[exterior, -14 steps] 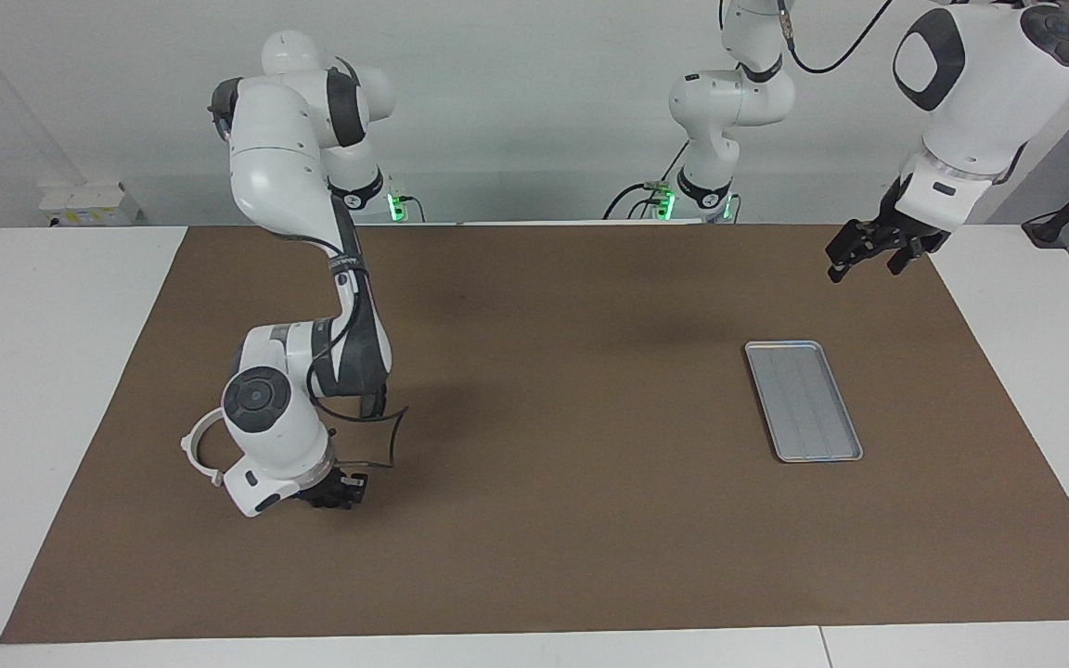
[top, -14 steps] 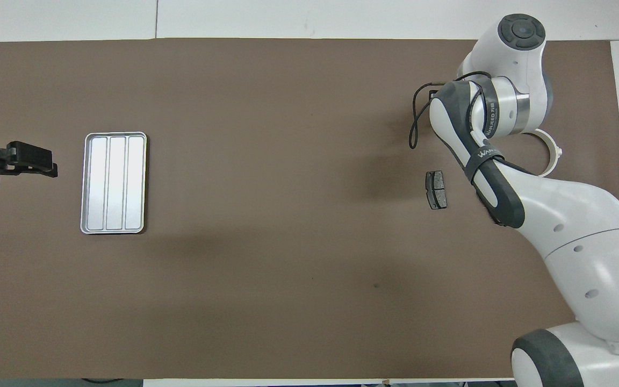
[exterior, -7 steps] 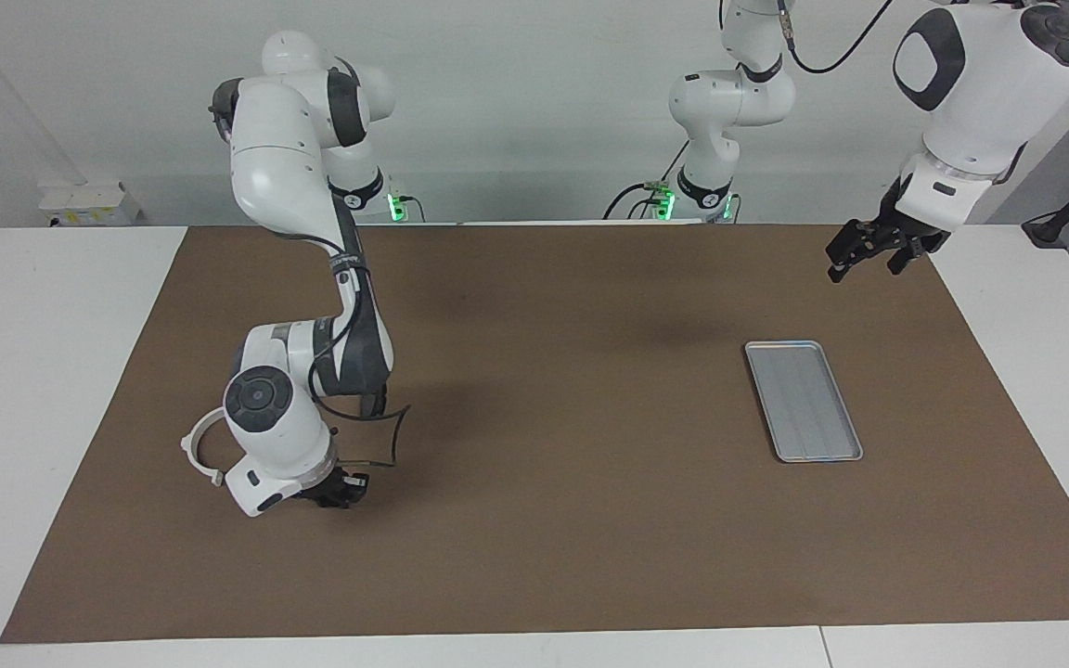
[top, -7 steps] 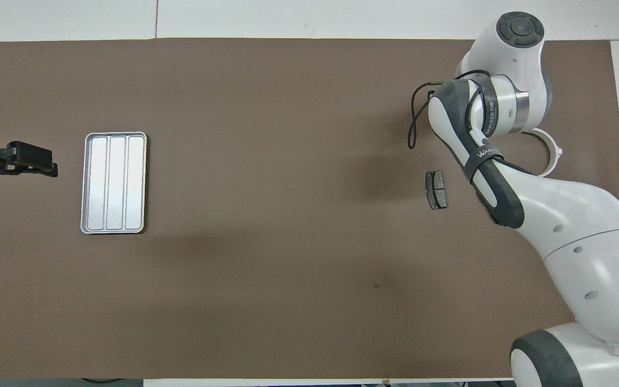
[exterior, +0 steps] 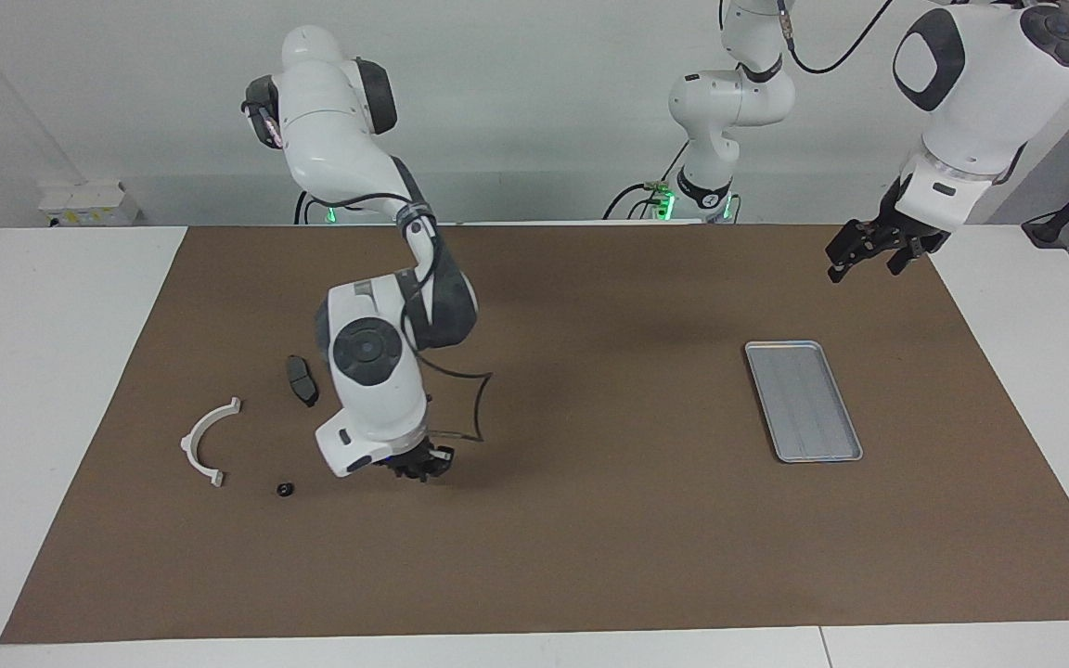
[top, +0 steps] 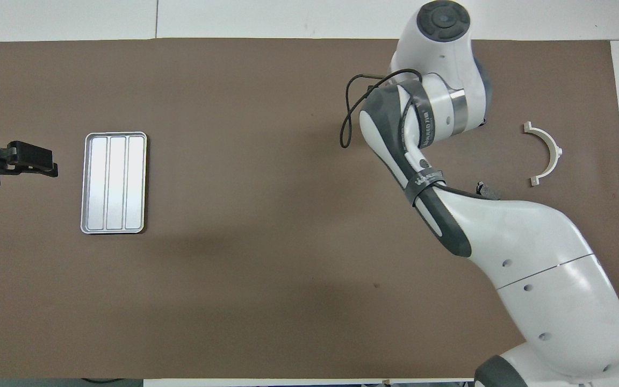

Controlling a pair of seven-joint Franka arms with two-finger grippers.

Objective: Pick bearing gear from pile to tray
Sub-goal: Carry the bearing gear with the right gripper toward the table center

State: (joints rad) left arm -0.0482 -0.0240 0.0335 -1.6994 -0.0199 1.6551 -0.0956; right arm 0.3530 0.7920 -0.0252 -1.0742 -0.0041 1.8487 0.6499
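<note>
A pale wall [exterior: 516,102] closes the room past the robots' bases, and below it a white table [exterior: 52,390] carries a brown mat [exterior: 590,557] that covers nearly all of its top. The right arm [top: 508,242] is the biggest thing on view, reaching out from its own end over the mat; a grey band on its forearm bears pale lettering that cannot be made out. The left arm waits raised at the other end, its left gripper [exterior: 876,250] in the air over the mat's edge near the robots, fingers wide apart with nothing between them. The tray [exterior: 804,400] lies flat on the mat toward the left arm's end, ribbed lengthwise and holding nothing. The right gripper [exterior: 418,461] hangs low over bare mat between the pile and the tray, close to the pile; whether its fingers are parted or closed, or clamped on anything, cannot be told. Of the pile, toward the right arm's end, the white half-ring bracket [exterior: 207,438] lies flat, a dark brake pad [exterior: 302,379] lies nearer the robots beside the arm's wrist, and one tiny black gear [exterior: 285,488] sits between the bracket and the gripper.
</note>
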